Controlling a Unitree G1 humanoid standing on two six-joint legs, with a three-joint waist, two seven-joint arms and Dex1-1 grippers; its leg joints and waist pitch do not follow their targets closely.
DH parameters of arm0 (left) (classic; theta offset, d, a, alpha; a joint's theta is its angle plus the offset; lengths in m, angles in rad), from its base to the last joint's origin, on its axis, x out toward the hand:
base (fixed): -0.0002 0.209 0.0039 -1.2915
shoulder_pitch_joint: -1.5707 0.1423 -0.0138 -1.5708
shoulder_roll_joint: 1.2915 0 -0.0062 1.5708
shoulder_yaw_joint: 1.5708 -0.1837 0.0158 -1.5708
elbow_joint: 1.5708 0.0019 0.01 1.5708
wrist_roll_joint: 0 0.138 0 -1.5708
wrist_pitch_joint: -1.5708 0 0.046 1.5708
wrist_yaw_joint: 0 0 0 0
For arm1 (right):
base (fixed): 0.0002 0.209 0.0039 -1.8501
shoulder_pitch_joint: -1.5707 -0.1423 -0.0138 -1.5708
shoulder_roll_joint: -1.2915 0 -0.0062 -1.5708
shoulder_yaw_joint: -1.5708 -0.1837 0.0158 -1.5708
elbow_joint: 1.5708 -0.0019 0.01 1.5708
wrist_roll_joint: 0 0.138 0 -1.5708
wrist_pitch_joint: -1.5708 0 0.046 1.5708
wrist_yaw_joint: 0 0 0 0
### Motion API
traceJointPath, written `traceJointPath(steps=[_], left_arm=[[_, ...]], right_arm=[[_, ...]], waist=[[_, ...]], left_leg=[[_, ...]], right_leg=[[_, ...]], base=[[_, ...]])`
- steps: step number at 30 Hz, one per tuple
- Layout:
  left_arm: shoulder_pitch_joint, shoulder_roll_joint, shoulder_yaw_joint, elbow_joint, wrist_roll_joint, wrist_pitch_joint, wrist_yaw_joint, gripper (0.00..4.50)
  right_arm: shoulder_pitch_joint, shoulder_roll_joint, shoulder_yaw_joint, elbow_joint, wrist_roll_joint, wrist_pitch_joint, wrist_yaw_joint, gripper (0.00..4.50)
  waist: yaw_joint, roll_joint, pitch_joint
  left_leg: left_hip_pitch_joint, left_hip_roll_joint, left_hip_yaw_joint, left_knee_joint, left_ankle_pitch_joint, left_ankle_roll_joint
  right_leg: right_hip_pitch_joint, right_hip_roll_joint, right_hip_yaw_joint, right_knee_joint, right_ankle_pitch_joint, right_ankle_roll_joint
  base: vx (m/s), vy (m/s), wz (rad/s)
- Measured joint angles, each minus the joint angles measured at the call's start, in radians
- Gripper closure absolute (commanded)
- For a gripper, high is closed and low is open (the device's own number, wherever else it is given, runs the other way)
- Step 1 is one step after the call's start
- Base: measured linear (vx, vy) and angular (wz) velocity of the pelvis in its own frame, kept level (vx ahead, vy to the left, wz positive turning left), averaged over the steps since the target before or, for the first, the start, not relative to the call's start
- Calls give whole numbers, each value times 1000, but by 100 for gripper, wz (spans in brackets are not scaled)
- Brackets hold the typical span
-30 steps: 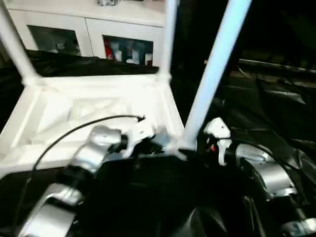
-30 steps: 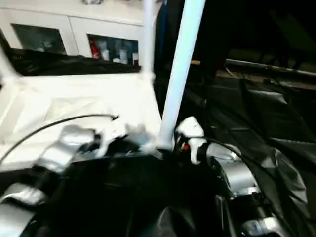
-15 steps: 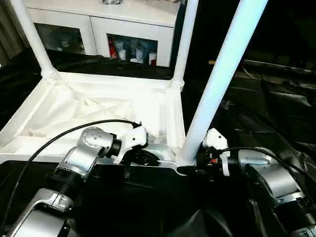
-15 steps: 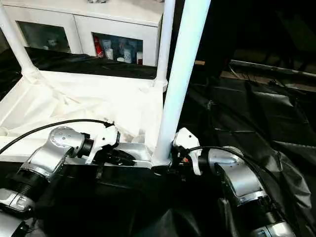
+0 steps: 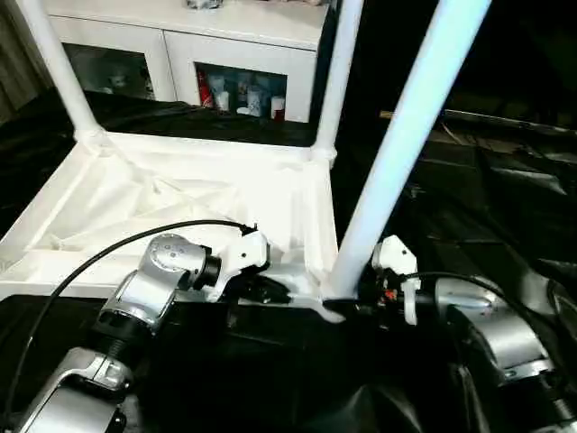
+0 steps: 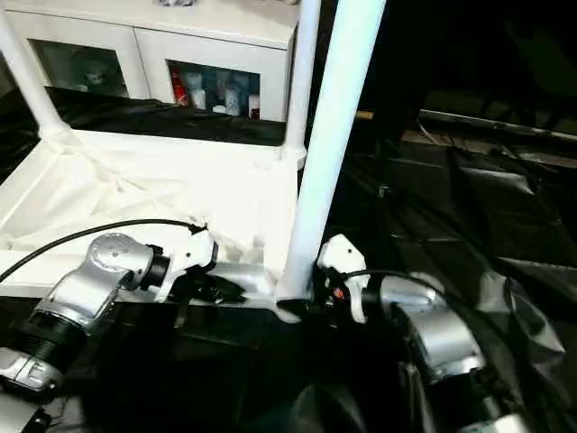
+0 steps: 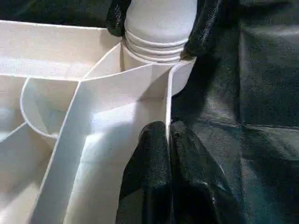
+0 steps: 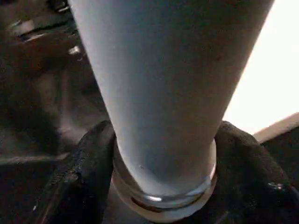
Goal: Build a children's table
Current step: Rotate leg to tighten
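1. Tabletop lies underside-up on black sheeting; three legs stand in its sockets.
2. Left gripper is pinched on the thin rim wall.
3. Right gripper hugs the nearest leg at its ringed base.
4. Smooth round tube, ribbed plastic underside.

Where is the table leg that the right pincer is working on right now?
The leg stands in the near right corner socket of the upturned tabletop, between the right pincer at its base and the left pincer clamping the rim beside it.
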Motion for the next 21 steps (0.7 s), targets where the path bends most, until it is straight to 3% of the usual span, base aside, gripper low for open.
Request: traceJointPath(steps=[3,10,15,17,21], left_arm=[[-20,-46,6,31,35,5,119,450],[-74,-183,12,88,99,111,380,450],[-87,-239,13,105,120,143,459,450],[-87,-242,13,105,120,145,462,450],[-87,-242,13,107,120,140,459,450]], right_arm=[[-24,67,-41,57,-24,0,-151,176],[-109,267,-157,195,-49,9,-556,177],[-129,295,-173,219,-96,-3,-642,177],[-129,295,-174,219,-98,-5,-642,121],[-128,292,-175,219,-90,-4,-625,87]], waist=[[-13,-1,-1],[-19,-1,-2],[-14,3,-6],[-14,5,-7],[-14,5,-7]], left_leg=[[1,0,0,1,0,-1],[2,0,0,1,1,-2],[1,0,0,1,1,-2],[1,0,0,1,1,-2],[1,0,0,1,1,-2]], right_leg=[[1,0,0,-1,2,-1],[0,0,0,-2,5,3],[1,0,1,-2,7,-1],[1,0,1,-2,7,0],[1,0,1,-3,7,0]], base=[[0,0,0],[0,0,0],[0,0,0],[0,0,0],[0,0,0]])
